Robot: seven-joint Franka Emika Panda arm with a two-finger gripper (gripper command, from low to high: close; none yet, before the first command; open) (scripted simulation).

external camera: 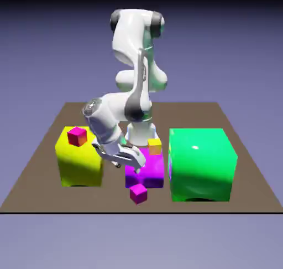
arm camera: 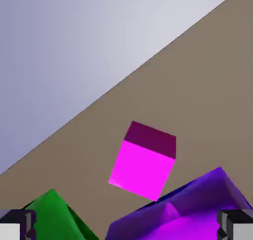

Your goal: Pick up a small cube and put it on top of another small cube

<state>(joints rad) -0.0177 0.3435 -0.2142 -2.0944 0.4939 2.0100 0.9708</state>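
Note:
The small cube (external camera: 138, 194), plain magenta, sits on the table in front of the large magenta block (external camera: 146, 172). In the hand view the small cube (arm camera: 145, 164) lies ahead of the fingers, apart from them, beyond the large magenta block's edge (arm camera: 192, 209). My gripper (external camera: 128, 161) hangs tilted over the large magenta block's left top, above and behind the small cube. Its jaws stand open with nothing between them; in the hand view the gripper (arm camera: 126, 228) shows only as grey fingertips (arm camera: 15, 228) at the bottom corners.
A large yellow block (external camera: 80, 160) at the exterior view's left carries a tiny red-pink cube (external camera: 77, 135). A tiny orange-yellow cube (external camera: 155, 146) rests on the large magenta block. A large green block (external camera: 202, 165) stands at the right; its corner (arm camera: 54, 214) shows in the hand view.

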